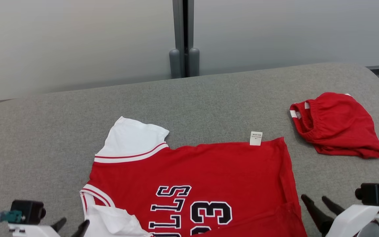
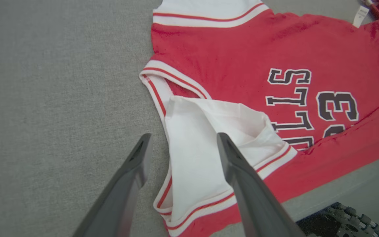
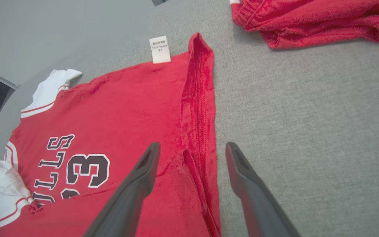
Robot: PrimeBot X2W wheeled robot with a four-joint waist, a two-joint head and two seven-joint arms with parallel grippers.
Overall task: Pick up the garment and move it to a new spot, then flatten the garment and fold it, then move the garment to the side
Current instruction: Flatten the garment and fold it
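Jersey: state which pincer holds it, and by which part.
Nothing is held. The left pincer stands open over the jersey, at its white sleeve; right pincer open over its hem; neither grips cloth.

Left fingers [image 2: 135, 171] and right fingers [image 3: 143, 174] spread (both empty).

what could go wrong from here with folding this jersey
1. The near white sleeve lies bunched on the jersey by the open left hand; folding now would likely trap that lump.
2. The hem by the open right hand stands up in a ridge and may crease.
3. The red shorts lie to the right; sliding the jersey that way could snag them.
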